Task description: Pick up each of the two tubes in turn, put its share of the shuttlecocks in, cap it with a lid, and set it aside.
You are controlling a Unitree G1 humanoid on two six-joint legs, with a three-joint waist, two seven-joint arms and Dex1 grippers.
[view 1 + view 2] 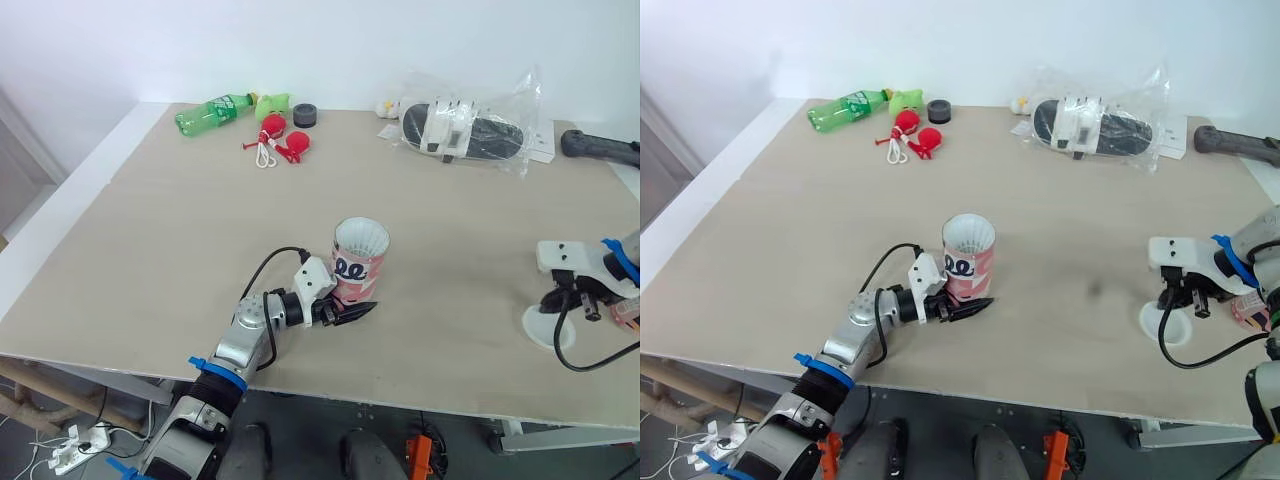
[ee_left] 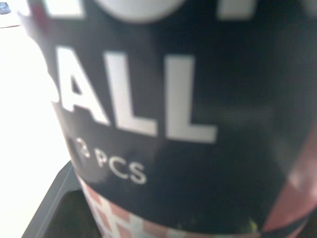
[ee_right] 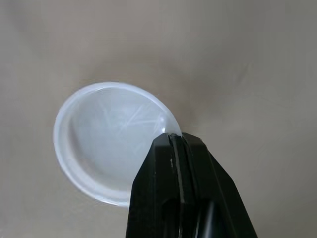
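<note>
Close to the table's (image 1: 200, 230) front edge, the left gripper (image 1: 350, 311) clasps the lower part of the upright pink tube (image 1: 358, 262), one black finger on each side. A white shuttlecock (image 1: 361, 238) shows at the tube's open mouth. Toward the front right corner, the right gripper (image 3: 177, 143) has its fingers pressed together on the rim of the clear lid (image 3: 109, 144), which lies flat on the table.

The likely weak point is that thin pinch. Held by one edge, the lid could swing, tilt or slip out on the way over, and then land crooked on the tube's mouth or catch on the feathers. The tube is held low, so a push on its top may rock it, and it stands near enough to the front edge to fall off if knocked.

In the left wrist view the tube's dark band reads "ALL" in big white letters, cut off at the start, with "3 PCS" beneath and a pink check pattern below.

Along the far edge lie a green bottle (image 1: 213, 110), a red toy (image 1: 282, 140), a tape roll (image 1: 305, 115) and a plastic bag (image 1: 465, 125), all well away from the tube and lid.
</note>
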